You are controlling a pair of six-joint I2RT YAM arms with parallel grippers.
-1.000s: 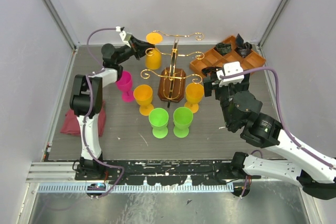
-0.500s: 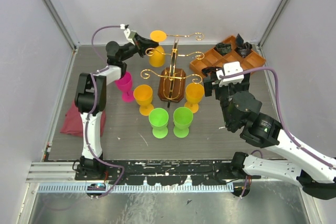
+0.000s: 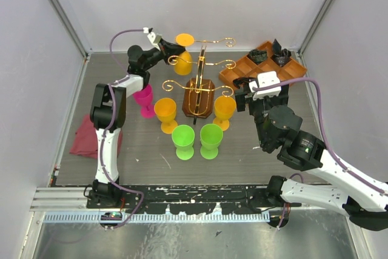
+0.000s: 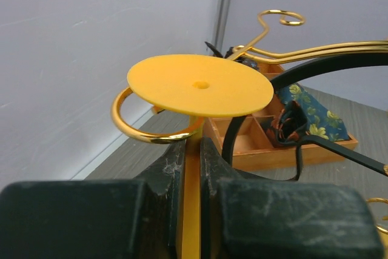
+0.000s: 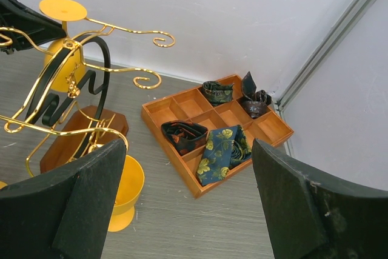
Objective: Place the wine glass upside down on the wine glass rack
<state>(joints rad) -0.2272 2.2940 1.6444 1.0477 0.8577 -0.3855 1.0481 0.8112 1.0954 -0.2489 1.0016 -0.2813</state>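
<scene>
My left gripper (image 3: 165, 50) is shut on the stem of a yellow wine glass (image 3: 183, 56) held upside down, its round foot (image 4: 200, 84) on top. The stem is beside the curled end of a gold arm (image 4: 145, 130) of the wine glass rack (image 3: 199, 86), a gold wire stand on a dark wooden base. The glass and the rack also show in the right wrist view (image 5: 60, 47). My right gripper (image 5: 188, 204) is open and empty, right of the rack, above the table.
Upright goblets stand round the rack: pink (image 3: 144, 99), two orange (image 3: 165, 114) (image 3: 224, 111), two green (image 3: 183, 141) (image 3: 211, 140). An orange compartment tray (image 3: 262, 68) with folded cloths sits at the back right. A red cloth (image 3: 82, 139) lies at the left.
My left gripper has carried the inverted yellow glass to the right, so its stem is now beside the rack's curled arm. The right arm has not moved.
</scene>
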